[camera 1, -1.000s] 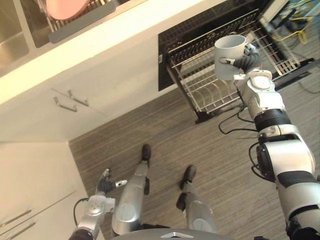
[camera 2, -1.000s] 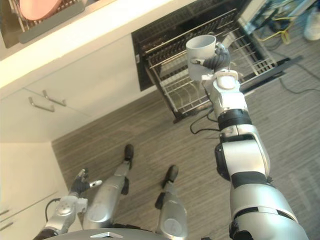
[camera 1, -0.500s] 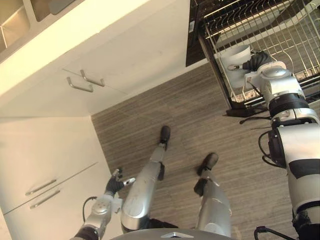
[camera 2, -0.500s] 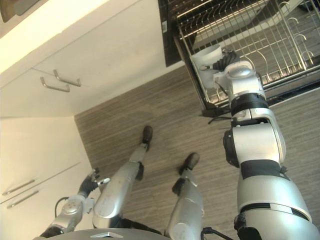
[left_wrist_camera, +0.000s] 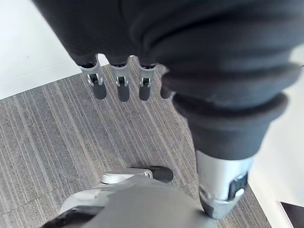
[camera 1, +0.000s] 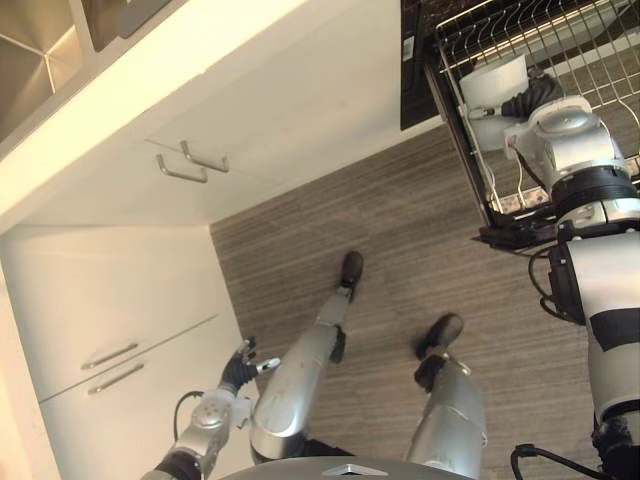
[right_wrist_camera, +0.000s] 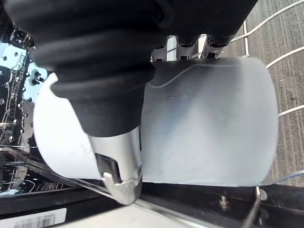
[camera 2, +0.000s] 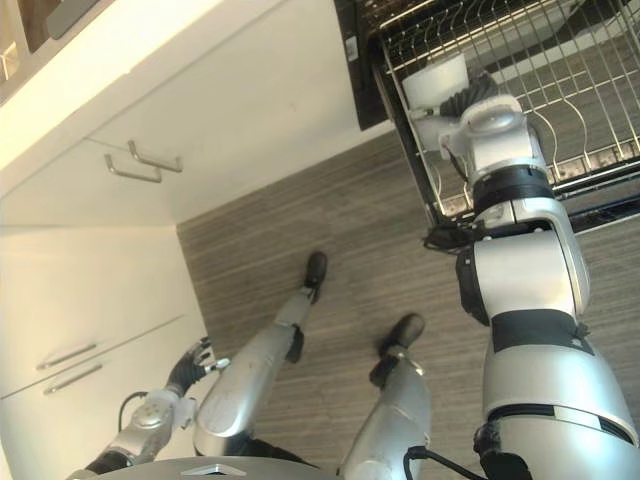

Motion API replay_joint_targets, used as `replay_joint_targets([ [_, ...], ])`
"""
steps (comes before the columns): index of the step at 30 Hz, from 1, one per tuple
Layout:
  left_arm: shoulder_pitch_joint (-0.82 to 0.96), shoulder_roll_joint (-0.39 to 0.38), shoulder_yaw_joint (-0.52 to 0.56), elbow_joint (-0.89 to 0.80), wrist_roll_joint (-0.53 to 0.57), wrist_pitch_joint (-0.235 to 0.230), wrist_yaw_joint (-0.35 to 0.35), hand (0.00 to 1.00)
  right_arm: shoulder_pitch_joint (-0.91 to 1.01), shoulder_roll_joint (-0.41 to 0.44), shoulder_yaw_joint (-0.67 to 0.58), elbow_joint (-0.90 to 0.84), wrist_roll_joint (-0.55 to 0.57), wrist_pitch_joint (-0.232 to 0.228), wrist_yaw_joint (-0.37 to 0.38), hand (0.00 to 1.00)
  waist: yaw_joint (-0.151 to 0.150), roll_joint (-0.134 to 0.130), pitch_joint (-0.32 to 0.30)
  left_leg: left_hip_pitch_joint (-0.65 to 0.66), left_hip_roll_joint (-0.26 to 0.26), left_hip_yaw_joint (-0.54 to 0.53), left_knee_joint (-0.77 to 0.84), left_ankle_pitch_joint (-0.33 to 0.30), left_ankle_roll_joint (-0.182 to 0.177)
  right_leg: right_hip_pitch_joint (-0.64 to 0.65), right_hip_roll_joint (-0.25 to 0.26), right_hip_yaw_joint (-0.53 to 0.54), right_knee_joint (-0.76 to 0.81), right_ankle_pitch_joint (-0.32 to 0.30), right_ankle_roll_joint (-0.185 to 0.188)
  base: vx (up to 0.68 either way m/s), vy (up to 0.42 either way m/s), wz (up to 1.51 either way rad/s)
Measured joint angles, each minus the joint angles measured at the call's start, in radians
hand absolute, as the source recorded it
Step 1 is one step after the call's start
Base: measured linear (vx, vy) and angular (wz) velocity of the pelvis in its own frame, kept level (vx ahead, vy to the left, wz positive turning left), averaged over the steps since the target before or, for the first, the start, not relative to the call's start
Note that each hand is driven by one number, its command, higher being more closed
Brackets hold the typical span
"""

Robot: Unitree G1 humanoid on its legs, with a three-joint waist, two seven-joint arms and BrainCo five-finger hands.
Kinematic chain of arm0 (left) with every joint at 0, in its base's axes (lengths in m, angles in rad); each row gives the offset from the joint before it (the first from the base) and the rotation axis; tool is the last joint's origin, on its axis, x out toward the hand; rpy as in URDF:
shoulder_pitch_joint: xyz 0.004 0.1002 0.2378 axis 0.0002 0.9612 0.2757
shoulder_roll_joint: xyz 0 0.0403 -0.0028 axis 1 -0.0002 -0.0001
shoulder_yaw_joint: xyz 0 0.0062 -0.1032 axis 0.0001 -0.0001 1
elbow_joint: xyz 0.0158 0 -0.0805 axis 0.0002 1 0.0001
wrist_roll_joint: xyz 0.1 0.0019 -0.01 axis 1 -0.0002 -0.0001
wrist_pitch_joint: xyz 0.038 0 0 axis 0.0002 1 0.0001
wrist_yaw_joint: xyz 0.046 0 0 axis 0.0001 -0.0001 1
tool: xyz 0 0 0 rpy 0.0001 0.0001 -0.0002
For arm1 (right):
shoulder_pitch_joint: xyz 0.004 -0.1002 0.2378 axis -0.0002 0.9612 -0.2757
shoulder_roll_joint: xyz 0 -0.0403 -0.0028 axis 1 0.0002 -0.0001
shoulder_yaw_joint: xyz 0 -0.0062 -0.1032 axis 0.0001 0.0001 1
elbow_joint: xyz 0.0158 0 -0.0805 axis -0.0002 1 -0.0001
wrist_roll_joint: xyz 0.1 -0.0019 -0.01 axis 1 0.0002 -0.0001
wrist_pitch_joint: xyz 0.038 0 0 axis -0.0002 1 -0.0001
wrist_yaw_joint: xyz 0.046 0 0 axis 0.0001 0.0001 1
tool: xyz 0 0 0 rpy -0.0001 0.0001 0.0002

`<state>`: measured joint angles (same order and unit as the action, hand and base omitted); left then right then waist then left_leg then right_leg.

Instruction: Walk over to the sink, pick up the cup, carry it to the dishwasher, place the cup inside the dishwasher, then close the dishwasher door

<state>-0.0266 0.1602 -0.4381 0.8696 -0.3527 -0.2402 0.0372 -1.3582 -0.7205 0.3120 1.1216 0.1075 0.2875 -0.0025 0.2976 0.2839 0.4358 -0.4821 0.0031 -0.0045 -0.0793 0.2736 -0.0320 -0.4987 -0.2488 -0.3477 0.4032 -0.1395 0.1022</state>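
Note:
A pale grey cup (camera 1: 492,82) (right_wrist_camera: 209,128) sits at my right hand (camera 1: 530,100), whose fingers and thumb (right_wrist_camera: 118,161) are spread open round it. The cup is low among the wires of the pulled-out dishwasher rack (camera 1: 560,40) at the upper right, near the rack's left edge. I cannot tell whether it rests on the wires. The dark dishwasher opening (camera 1: 415,70) lies just left of it. My left hand (camera 1: 240,372) hangs low beside the white cabinets, fingers (left_wrist_camera: 121,88) relaxed and holding nothing.
White cabinet doors with metal handles (camera 1: 190,165) run under a pale countertop (camera 1: 150,80), with the steel sink (camera 1: 30,70) at the upper left. Drawer fronts (camera 1: 110,365) stand at the left. Grey striped floor (camera 1: 380,230) spreads between the cabinets and the rack.
The whole picture has shifted, so the camera moved. My right hand went from holding the cup high above the rack to having let go of it low among the rack's wires.

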Motion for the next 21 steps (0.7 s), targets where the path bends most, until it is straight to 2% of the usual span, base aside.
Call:
replay_joint_targets([
  [2,0.005,0.009,-0.006,-0.006,0.001,0.0,-0.002,0.0,-0.008,-0.002,0.001,0.0,-0.002,-0.015,0.005,0.0,-0.006,0.002,-0.001,0.03,-0.004,-0.004,0.0,-0.001,-0.001,0.022,-0.003,0.006,-0.001,-0.003,0.0,0.01,-0.058,-0.11],
  [5,0.018,0.015,-0.006,-0.017,0.001,0.001,-0.007,0.0,-0.03,-0.017,0.001,0.0,-0.002,-0.039,0.017,0.0,-0.035,0.006,-0.005,0.055,-0.004,-0.023,0.0,-0.007,-0.008,0.054,-0.002,0.003,-0.009,-0.003,0.0,0.0,-0.061,0.02],
  [8,0.025,0.016,-0.004,-0.024,0.002,0.001,-0.019,0.0,-0.033,-0.034,0.001,-0.002,-0.002,-0.056,0.025,0.0,-0.043,0.006,-0.005,0.09,-0.003,-0.025,0.0,-0.014,-0.015,0.096,0.001,-0.001,-0.019,-0.001,0.002,-0.01,-0.049,0.0],
  [12,0.053,0.014,0.014,-0.036,0.005,0.002,-0.028,0.0,-0.046,-0.034,-0.001,-0.01,0.017,-0.108,0.092,0.0,-0.077,0.006,-0.004,0.145,0.013,-0.026,-0.001,-0.03,-0.019,0.174,0.023,-0.019,-0.063,0.008,-0.001,0.0,-0.057,0.01],
  [15,0.069,0.001,0.049,-0.038,0.005,0.002,-0.035,0.0,-0.047,-0.034,-0.006,-0.023,0.025,-0.134,0.126,0.0,-0.09,0.004,-0.003,0.172,0.021,-0.023,-0.001,-0.034,-0.021,0.211,0.035,-0.021,-0.088,0.018,0.0,0.03,-0.055,-0.05],
  [18,0.094,-0.016,0.108,-0.048,0.005,0.001,-0.042,0.0,-0.038,-0.034,-0.066,-0.07,0.102,-0.179,0.136,0.0,-0.115,-0.004,0.003,0.215,0.03,-0.021,-0.001,-0.035,-0.023,0.264,0.047,-0.023,-0.111,0.025,-0.002,0.04,-0.078,-0.03],
  [21,0.126,-0.027,0.163,-0.054,0.005,-0.008,-0.039,0.0,0.069,-0.032,-0.189,-0.234,0.19,-0.244,0.132,0.0,-0.145,-0.024,0.014,0.284,0.042,-0.018,-0.001,-0.056,-0.031,0.35,0.065,-0.031,-0.149,0.026,-0.003,0.02,-0.087,0.01],
])
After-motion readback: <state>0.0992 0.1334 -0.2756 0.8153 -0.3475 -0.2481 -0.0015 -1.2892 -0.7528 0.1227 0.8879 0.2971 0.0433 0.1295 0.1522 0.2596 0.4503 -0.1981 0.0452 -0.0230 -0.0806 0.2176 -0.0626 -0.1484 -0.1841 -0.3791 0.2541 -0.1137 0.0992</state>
